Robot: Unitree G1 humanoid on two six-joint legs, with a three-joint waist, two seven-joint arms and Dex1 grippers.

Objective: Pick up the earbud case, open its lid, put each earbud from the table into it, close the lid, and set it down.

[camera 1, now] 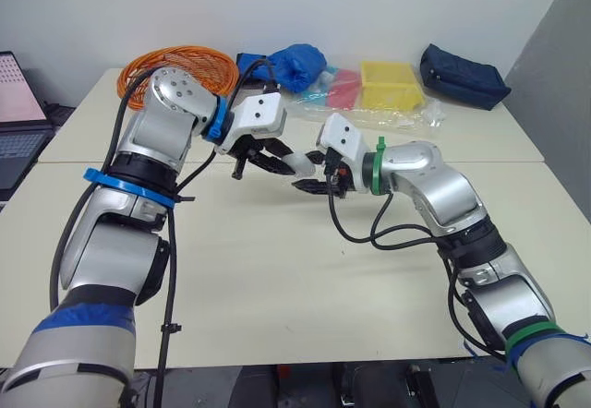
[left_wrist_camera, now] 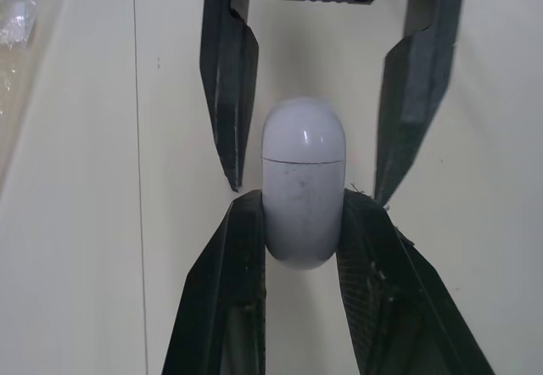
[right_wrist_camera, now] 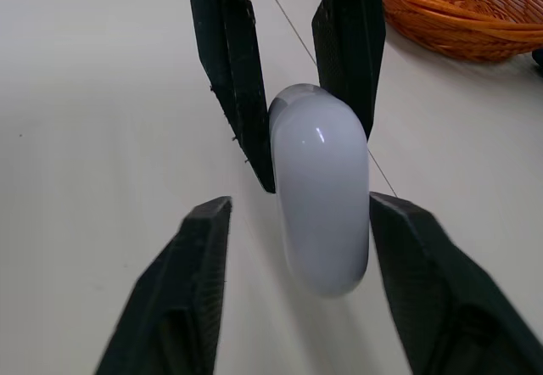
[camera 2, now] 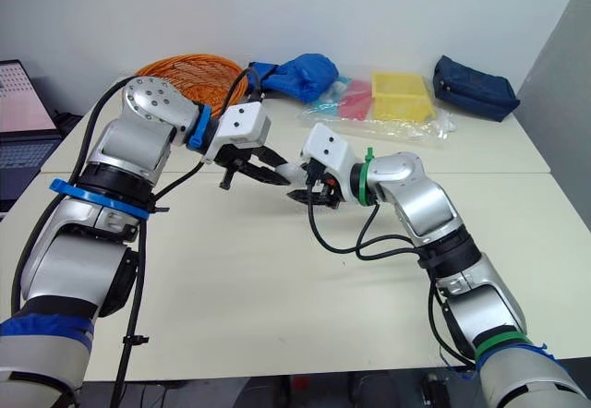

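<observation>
Head views, earbud case (camera 1: 300, 162): white, held off the desk (camera 1: 277, 279), on the robot's side of the orange basket (camera 1: 180, 65).
Head views, left gripper (camera 1: 284, 162): clamped on the case, facing the other arm.
Left wrist view, case: lid closed with its seam visible, lower half pinched between the black fingers (left_wrist_camera: 242, 256).
Right wrist view, right gripper (right_wrist_camera: 301, 207): spread open, straddling the case's rounded end. One finger is just beside it, contact unclear. The basket lies beyond.
</observation>
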